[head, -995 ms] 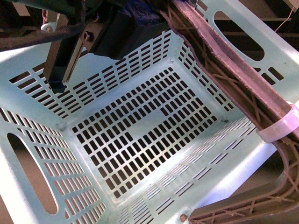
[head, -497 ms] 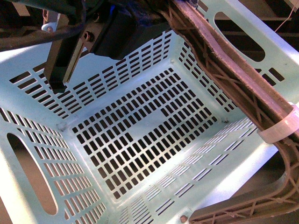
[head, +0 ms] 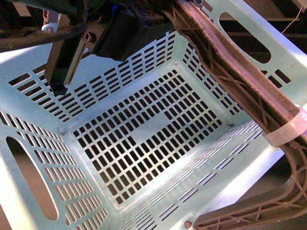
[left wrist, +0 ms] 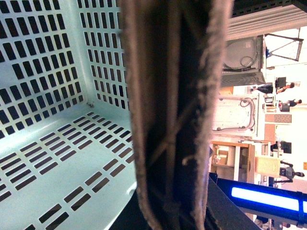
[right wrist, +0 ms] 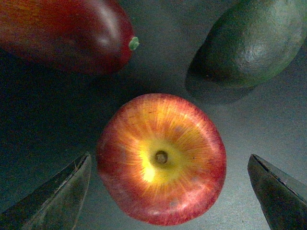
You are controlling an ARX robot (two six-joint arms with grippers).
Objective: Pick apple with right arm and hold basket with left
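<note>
Barely anything is shifting since a second ago: the basket [head: 33,57] is tipping only a touch, its brown handle [head: 240,81] sliding slightly lower at the near right corner, while the left gripper [head: 66,67] is staying at the basket's far left corner. Its flat tan finger [head: 74,55] is lying against the slotted far wall; whether this claw is apart or clamped I cannot tell, though the left wrist view is being filled by the handle running straight across it. A white tie [head: 288,129] is wrapping the handle near the right rim.

Under the right wrist, the apple [right wrist: 161,158] is sitting stem-up on a dark grey surface, whose edges are out of view. The right gripper [right wrist: 168,160] is hanging over it with its dark fingers [right wrist: 57,196] spread apart, one on each side, neither touching the apple. A long red fruit [right wrist: 67,33] and a dark green fruit [right wrist: 249,43] are lying near the apple, both apart from it.
</note>
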